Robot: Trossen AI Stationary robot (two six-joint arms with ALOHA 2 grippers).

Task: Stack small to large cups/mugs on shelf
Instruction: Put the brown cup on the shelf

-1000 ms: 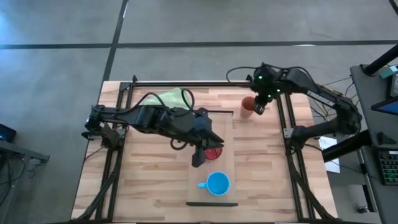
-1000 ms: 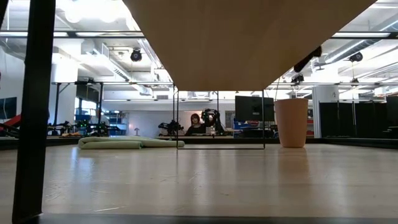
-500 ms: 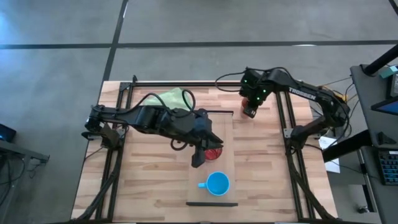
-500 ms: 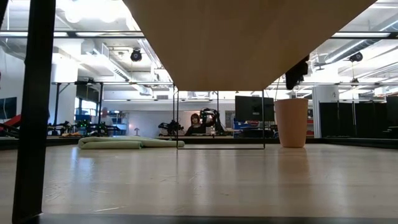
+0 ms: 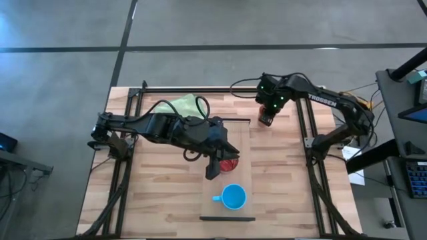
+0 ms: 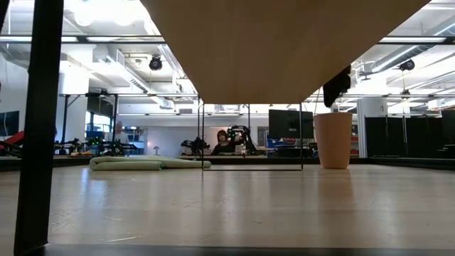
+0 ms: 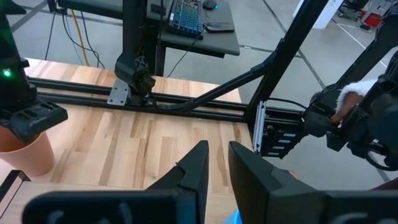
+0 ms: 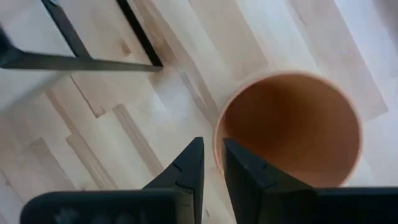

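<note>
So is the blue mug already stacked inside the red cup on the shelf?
No: in the high view the blue mug stands alone on the shelf, apart from the red cup.

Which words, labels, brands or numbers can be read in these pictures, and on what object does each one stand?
"TROSSEN": white letters on the forearm link of the right arm, high view.
The monitors in the room behind the table, low view: whatever they show is too small to read.
The keyboard on the desk beyond the table, left wrist view: its key markings are too blurred to read.
The three cups and the shelf show no lettering.
</note>
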